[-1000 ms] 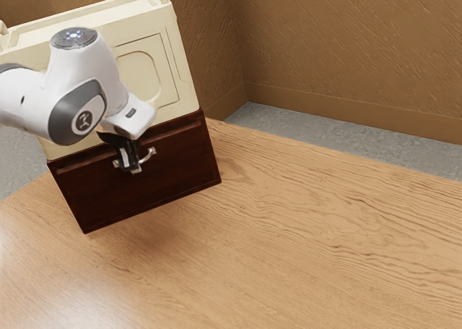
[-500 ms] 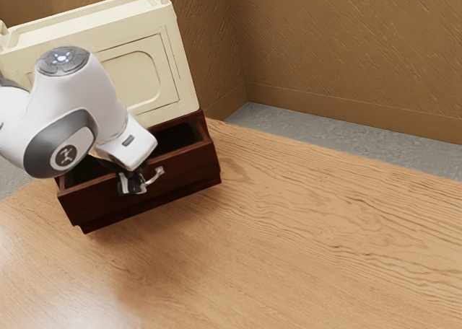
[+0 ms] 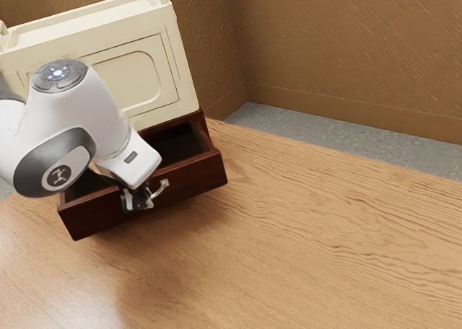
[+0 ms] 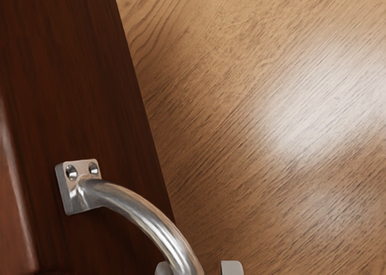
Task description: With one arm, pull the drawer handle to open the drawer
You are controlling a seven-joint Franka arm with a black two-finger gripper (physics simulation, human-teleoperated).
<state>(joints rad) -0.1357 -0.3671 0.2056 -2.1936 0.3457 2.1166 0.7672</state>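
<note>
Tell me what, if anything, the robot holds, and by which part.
A hold cannot be confirmed: the black gripper is at the curved silver metal handle, away from its visible mount.

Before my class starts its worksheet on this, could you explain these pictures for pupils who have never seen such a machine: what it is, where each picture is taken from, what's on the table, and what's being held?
The white machine is a robot arm. One picture looks on from beside it; the other comes from a camera on its hand, looking closely at a curved metal handle.

On the wooden table stands a cabinet with a cream upper part and a dark brown drawer below. The drawer is partly pulled out.

The arm's black gripper is at the handle, but I can't tell whether it is truly gripping it.
</note>
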